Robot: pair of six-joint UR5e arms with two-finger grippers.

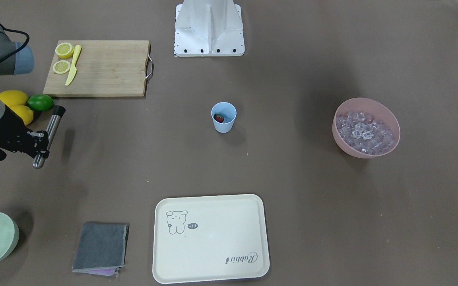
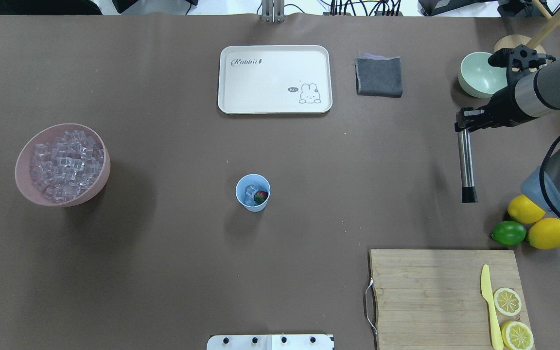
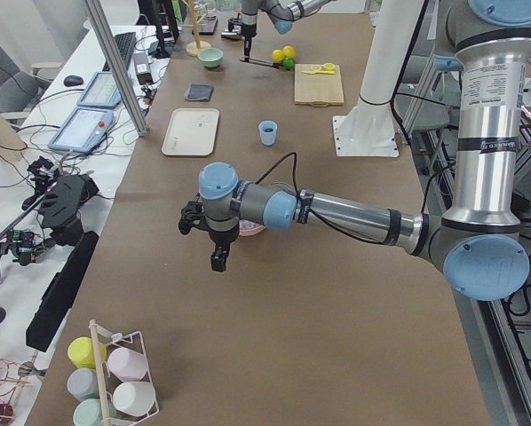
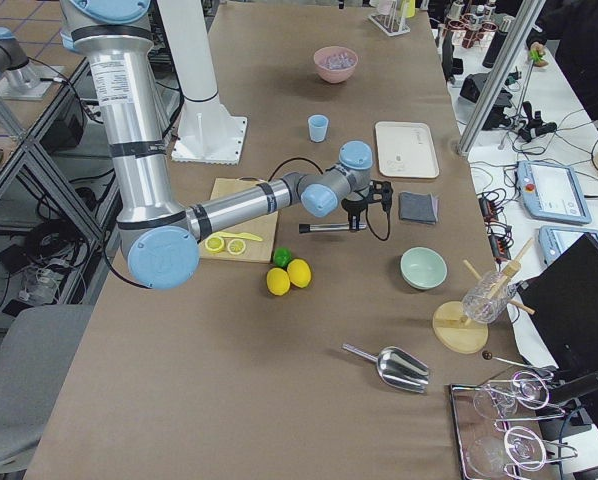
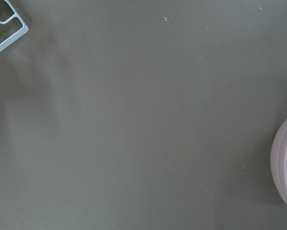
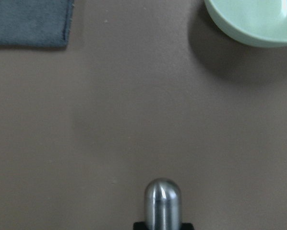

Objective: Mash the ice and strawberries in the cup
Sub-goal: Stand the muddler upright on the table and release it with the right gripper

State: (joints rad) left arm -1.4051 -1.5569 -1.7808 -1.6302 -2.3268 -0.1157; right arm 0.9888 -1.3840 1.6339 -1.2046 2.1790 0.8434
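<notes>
Standing upright near the middle of the table (image 2: 163, 272), the light blue cup (image 2: 253, 192) has the strawberry (image 2: 260, 197) inside it, lying against what looks like a cube or two of ice (image 2: 249, 192), though that's hard to make out from here. Well off to one side, the pink bowl (image 2: 17, 170) is heaped with more ice. The right gripper (image 2: 463, 127) is clamped on the top end of a steel muddler (image 2: 465, 165), holding it level above the table, near the lemons (image 2: 547, 233) and lime (image 2: 508, 233). The left gripper (image 3: 217, 253) hangs above the table beside the pink bowl; I can't tell whether its jaws are apart or closed.
</notes>
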